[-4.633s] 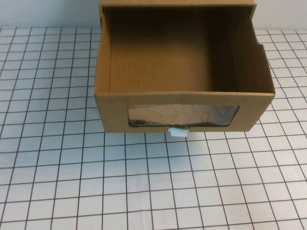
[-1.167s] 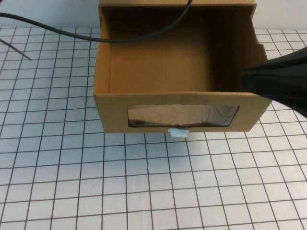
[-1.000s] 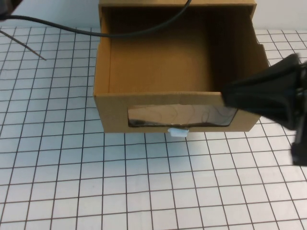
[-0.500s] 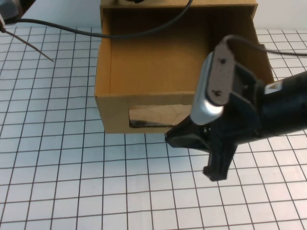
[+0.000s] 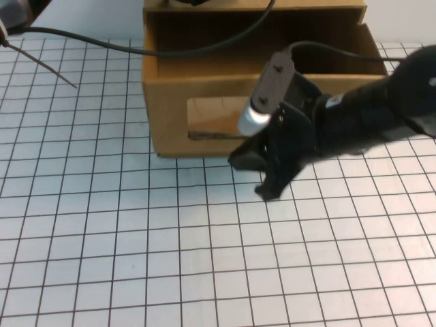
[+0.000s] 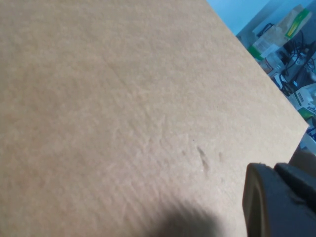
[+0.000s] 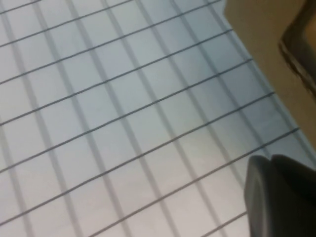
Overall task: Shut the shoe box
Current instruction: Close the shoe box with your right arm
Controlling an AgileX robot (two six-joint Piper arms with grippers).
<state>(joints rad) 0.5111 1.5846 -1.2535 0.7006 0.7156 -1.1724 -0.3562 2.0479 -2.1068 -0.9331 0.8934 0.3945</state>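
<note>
The shoe box point(image 5: 170, 116) is brown cardboard and stands at the far middle of the table. Its drawer is pushed about half of the way into the sleeve point(image 5: 252, 13), so a wide band of the inside point(image 5: 204, 65) still shows. The clear window point(image 5: 211, 116) is partly covered, and the white pull tab is hidden behind my right gripper point(image 5: 255, 174), which is at the drawer's front face, low and right of centre. The right wrist view shows a box corner point(image 7: 261, 29) over the grid mat. My left gripper point(image 6: 276, 202) is close against plain cardboard point(image 6: 123, 98) of the box.
A white mat with a black grid point(image 5: 136, 245) covers the table. A black cable point(image 5: 102, 44) runs from the far left over the box's top. A thin wire point(image 5: 48, 68) lies on the mat at the far left.
The drawer front has slid back into the sleeve, hiding part of the open inside. My right gripper moved away from me with it, staying at the front face.
</note>
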